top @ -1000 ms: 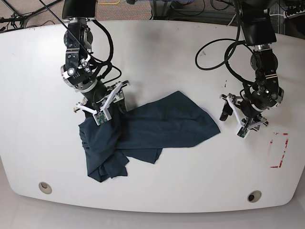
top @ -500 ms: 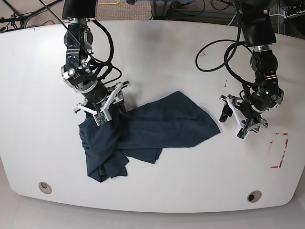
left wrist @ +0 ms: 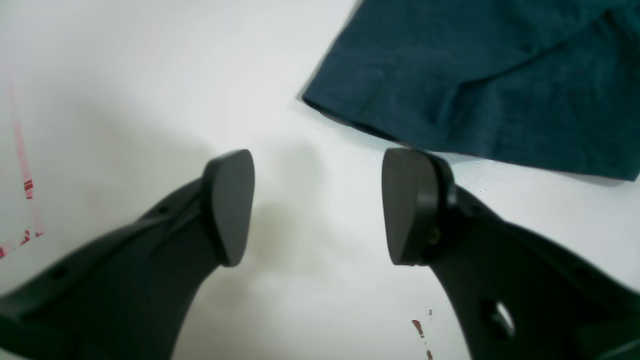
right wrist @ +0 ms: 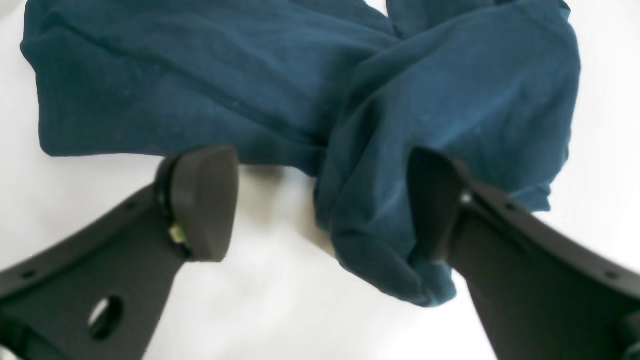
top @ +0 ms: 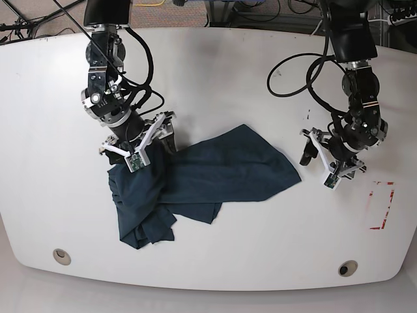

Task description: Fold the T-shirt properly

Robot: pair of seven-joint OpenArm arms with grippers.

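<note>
The dark navy-teal T-shirt (top: 195,179) lies crumpled on the white table (top: 260,78), bunched into a heap at its left end and spread out toward the right. My right gripper (top: 140,147) hovers over the shirt's upper left part. In the right wrist view this gripper (right wrist: 320,205) is open, with folds of the T-shirt (right wrist: 350,115) lying below and between its fingers and nothing pinched. My left gripper (top: 320,160) is open over bare table just right of the shirt. In the left wrist view the left gripper (left wrist: 320,207) has a corner of the T-shirt (left wrist: 475,75) just beyond its right finger.
A red tape outline (top: 381,205) marks the table at the right, also seen as red tape (left wrist: 22,165) in the left wrist view. Two round holes (top: 62,255) (top: 347,268) sit near the front edge. Cables hang behind both arms.
My right gripper's jaws have spread wider and it has stayed in place over the shirt. The shirt and the left arm have barely moved.
</note>
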